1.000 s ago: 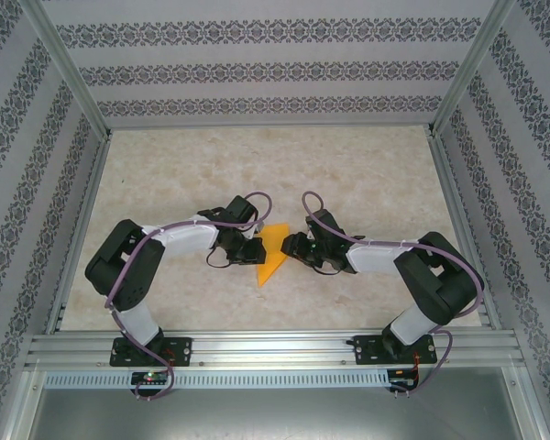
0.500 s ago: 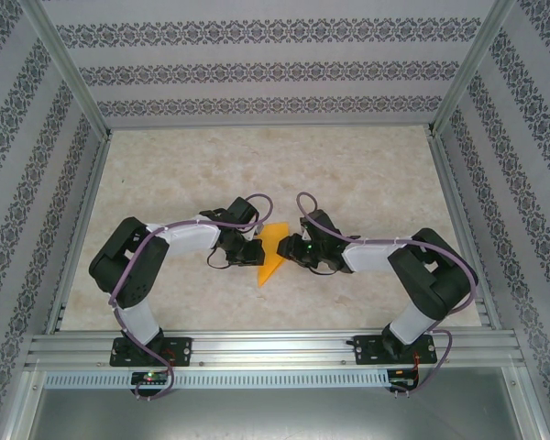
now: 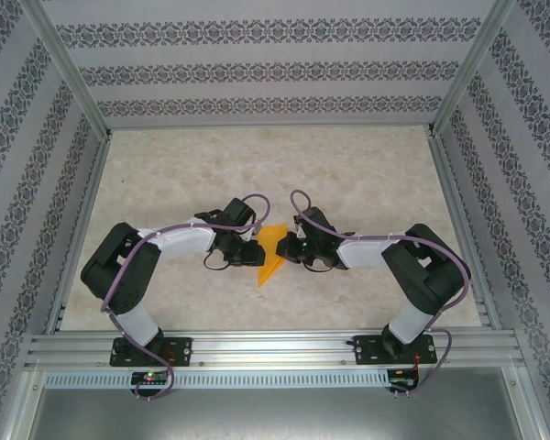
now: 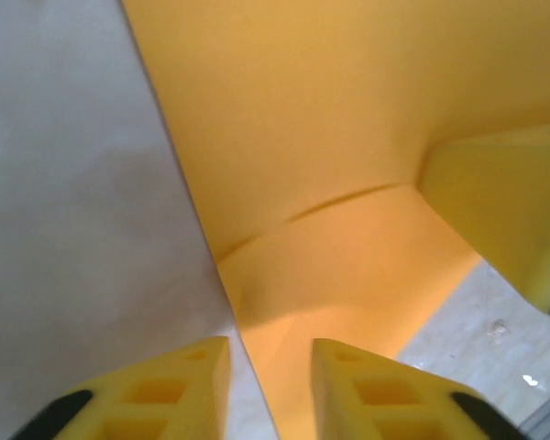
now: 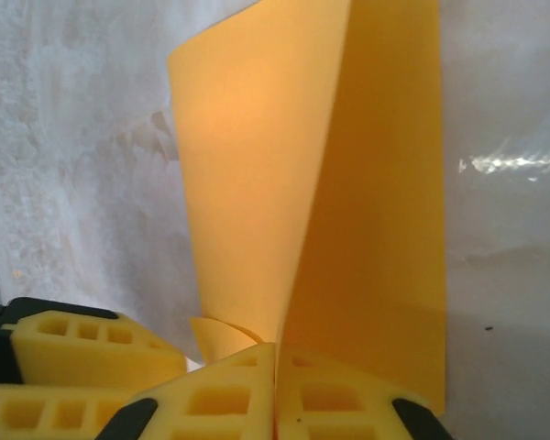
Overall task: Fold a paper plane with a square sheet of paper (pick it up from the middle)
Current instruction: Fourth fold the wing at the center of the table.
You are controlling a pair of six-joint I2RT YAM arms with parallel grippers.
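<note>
The square sheet of paper (image 3: 271, 249) is orange-yellow and folded into a narrow pointed shape, lying mid-table between both arms. My right gripper (image 3: 287, 250) meets it from the right. In the right wrist view that gripper (image 5: 275, 367) is shut on the paper (image 5: 257, 183) at its crease, one flap standing up. My left gripper (image 3: 255, 252) sits at the paper's left edge. In the left wrist view its jaws (image 4: 270, 371) stand apart, and the paper's (image 4: 302, 137) edge runs between them without being pinched. A yellow finger (image 5: 73, 357) of the left gripper shows at the lower left of the right wrist view.
The marble-patterned tabletop (image 3: 367, 174) is walled by patterned panels and an aluminium frame (image 3: 73, 220). A metal rail (image 3: 275, 348) carrying both arm bases runs along the near edge.
My right gripper has moved left onto the paper and shut on it. The left gripper's jaws have parted a little and the left arm has shifted slightly.
</note>
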